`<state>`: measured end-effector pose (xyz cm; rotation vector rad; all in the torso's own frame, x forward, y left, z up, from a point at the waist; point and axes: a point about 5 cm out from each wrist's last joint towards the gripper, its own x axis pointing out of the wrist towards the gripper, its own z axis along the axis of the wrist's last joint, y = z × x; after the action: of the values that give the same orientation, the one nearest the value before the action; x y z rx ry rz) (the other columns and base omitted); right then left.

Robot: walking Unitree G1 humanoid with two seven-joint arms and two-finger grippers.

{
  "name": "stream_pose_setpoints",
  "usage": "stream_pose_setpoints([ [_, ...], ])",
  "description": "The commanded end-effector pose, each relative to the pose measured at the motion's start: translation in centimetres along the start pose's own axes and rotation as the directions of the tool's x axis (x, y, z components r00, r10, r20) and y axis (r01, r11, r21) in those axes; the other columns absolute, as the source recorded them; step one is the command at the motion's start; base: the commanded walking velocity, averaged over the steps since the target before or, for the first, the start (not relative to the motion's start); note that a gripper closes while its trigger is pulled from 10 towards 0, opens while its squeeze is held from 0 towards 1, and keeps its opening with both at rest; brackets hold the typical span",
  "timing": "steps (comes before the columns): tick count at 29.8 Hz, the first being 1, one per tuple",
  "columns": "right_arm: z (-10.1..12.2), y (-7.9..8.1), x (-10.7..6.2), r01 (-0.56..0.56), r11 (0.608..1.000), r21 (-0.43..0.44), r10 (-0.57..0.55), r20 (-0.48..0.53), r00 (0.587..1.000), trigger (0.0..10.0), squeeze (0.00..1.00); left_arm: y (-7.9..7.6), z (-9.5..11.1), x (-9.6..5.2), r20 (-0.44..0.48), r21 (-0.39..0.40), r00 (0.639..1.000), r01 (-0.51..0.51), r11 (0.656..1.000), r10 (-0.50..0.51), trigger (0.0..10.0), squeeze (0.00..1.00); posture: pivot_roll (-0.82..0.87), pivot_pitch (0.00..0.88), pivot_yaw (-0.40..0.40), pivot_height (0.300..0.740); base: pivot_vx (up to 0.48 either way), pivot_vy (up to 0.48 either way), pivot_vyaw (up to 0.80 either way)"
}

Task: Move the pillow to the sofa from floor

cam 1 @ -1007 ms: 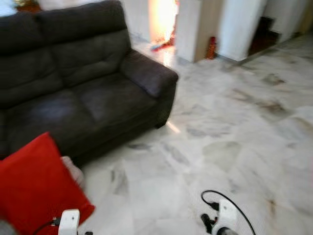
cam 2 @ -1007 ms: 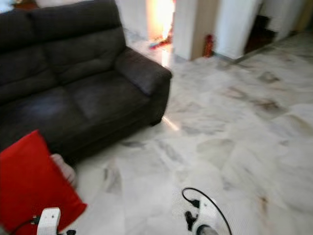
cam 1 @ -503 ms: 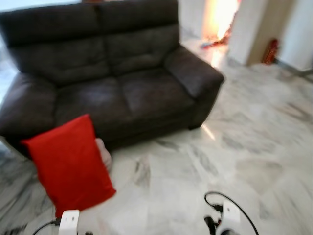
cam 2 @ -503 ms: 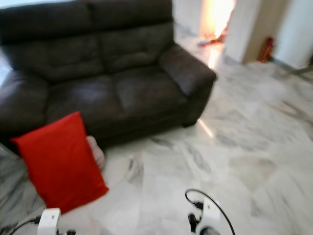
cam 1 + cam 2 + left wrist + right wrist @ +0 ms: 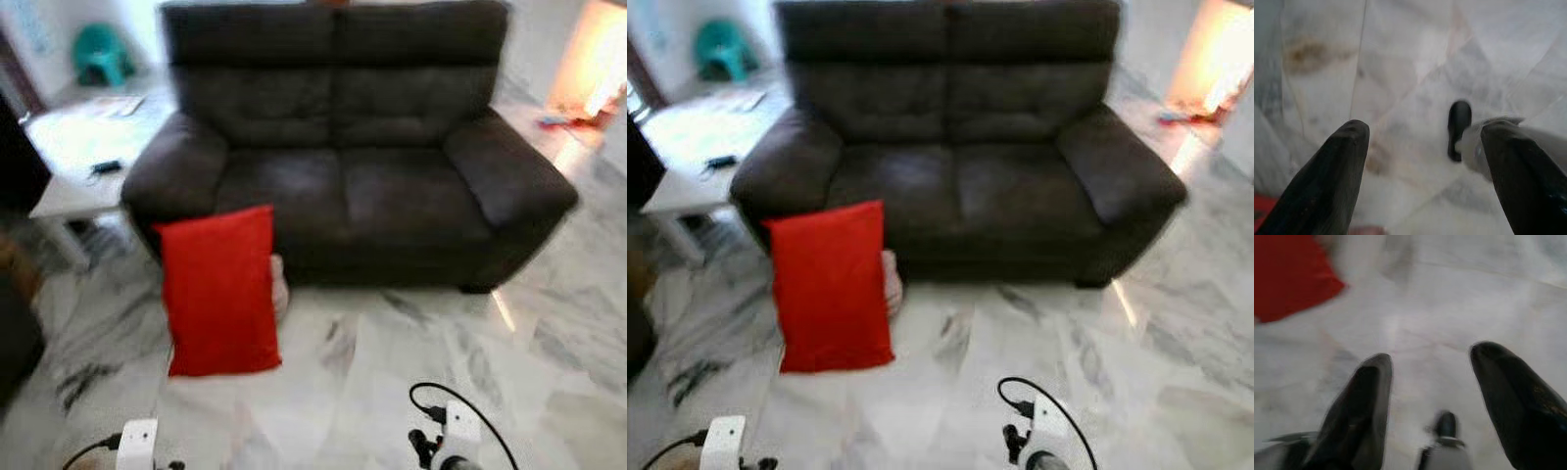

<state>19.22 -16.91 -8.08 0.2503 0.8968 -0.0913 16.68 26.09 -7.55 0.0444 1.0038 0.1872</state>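
A red pillow (image 5: 218,291) stands upright on the marble floor, leaning against the front of a dark grey two-seat sofa (image 5: 353,176) near its left arm. Both arms hang low at the bottom of the head views; their wrists show at the frame's lower edge. My left gripper (image 5: 1422,161) is open over bare marble, with nothing between its fingers. My right gripper (image 5: 1432,391) is open too, above the floor, with a corner of the red pillow (image 5: 1288,274) at the edge of its view.
A white low table (image 5: 78,162) with small items stands left of the sofa. A teal chair (image 5: 100,54) sits far back left. A dark piece of furniture (image 5: 15,323) lies at the left edge. A small pale object (image 5: 279,287) lies behind the pillow. Marble floor (image 5: 411,343) stretches between me and the sofa.
The camera has swung left: sofa and pillow now sit near the middle of the view, and the white table has come into sight. The arms hang as before.
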Motion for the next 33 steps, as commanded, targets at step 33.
stream_pose_setpoints([
  [33, 0.08, -0.64, -0.09, 0.013, 1.0, 0.021, -0.013, 0.001, 1.0, 10.0, 0.0, -0.12, 0.22, 0.06, -0.002, 0.007, 1.0, 0.0, 1.0, 0.0, 10.0, 0.0, -0.04, 0.0, -0.027, 0.74, 0.0, 0.0, 0.31],
])
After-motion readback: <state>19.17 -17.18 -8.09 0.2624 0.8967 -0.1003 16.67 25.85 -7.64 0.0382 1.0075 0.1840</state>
